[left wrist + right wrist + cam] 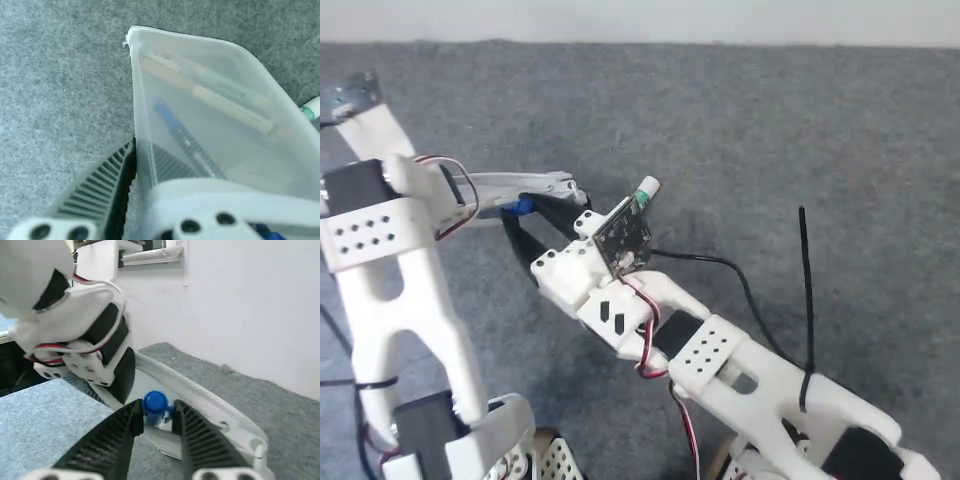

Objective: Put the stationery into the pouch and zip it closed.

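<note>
Slip risk: clear pouch [210, 115] pinched in left claw [139, 155], blue pen at right claw [157, 411], grip there hard to tell. Could pop free, pouch left open.

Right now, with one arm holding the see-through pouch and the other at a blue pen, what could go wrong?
1. A green-tipped pen lies outside the pouch; it might get left out.
2. The left arm's fingers pinch only the thin pouch wall, so a tug on the blue pen could drag it free.
3. The right arm sits close against the left arm; they might bump.
</note>
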